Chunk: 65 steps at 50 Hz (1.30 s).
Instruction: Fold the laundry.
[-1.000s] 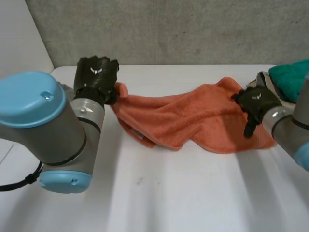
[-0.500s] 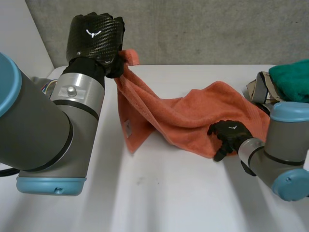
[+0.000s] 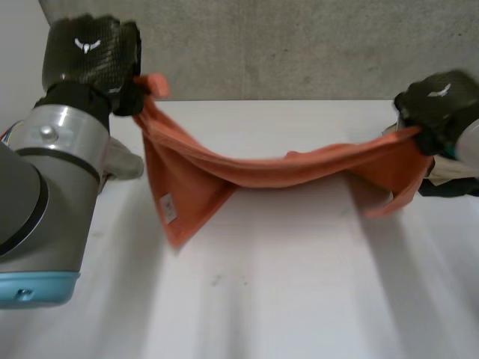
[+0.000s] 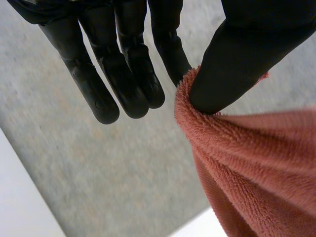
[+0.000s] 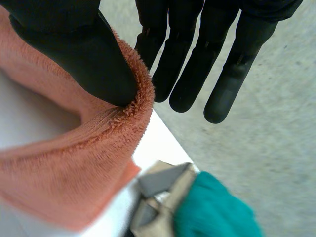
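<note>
Barely started imo: left hand [image 3: 90,56] at 10 o'clock and right hand [image 3: 434,105] at 2 o'clock are each pinching one end of the towel [image 3: 262,168], which is sagging between them, nothing folded yet.

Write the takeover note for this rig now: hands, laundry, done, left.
Left hand: shut, pinching one corner of the orange terry towel between thumb and finger, held high.
Right hand: shut, pinching the opposite end.
Towel: slung between both hands above the white table, sagging mid-span, a labelled corner hanging below the left hand.
Teal cloth and beige cloth lie beside the right hand.
Done: towel picked up and stretched out.
Left: every fold; the other cloths too.
</note>
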Each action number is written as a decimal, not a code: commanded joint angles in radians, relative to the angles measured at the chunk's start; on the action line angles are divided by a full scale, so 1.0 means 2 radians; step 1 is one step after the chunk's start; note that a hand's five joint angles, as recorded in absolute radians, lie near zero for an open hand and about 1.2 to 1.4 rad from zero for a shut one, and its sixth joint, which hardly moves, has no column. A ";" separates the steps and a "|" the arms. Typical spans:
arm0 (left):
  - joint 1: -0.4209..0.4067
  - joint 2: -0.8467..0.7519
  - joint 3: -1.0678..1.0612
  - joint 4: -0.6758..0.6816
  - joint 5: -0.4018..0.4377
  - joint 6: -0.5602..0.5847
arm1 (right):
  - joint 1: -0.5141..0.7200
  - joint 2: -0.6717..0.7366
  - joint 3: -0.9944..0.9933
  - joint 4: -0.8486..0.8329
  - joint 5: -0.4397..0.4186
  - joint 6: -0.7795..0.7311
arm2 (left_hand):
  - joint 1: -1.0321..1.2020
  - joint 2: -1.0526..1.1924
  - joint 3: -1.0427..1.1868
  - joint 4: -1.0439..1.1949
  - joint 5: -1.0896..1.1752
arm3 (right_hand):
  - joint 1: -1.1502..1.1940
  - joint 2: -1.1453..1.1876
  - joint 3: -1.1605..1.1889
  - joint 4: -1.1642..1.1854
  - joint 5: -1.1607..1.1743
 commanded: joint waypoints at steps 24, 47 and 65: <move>0.036 -0.238 0.299 0.041 0.014 0.020 | 0.029 0.206 -0.202 -0.256 0.038 -0.099 | 0.131 0.099 0.102 0.098 0.129 | 0.147 0.107 0.102 0.100 0.110; 0.051 -0.173 0.077 0.134 0.014 0.040 | 0.032 0.176 -0.062 -0.199 -0.034 -0.044 | 0.131 0.099 0.102 0.098 0.129 | 0.147 0.107 0.102 0.100 0.110; 0.047 -0.173 -0.026 0.134 0.014 0.011 | -0.010 0.235 0.016 -0.159 -0.027 0.183 | 0.131 0.099 0.102 0.098 0.129 | -0.119 -0.159 -0.164 -0.166 -0.156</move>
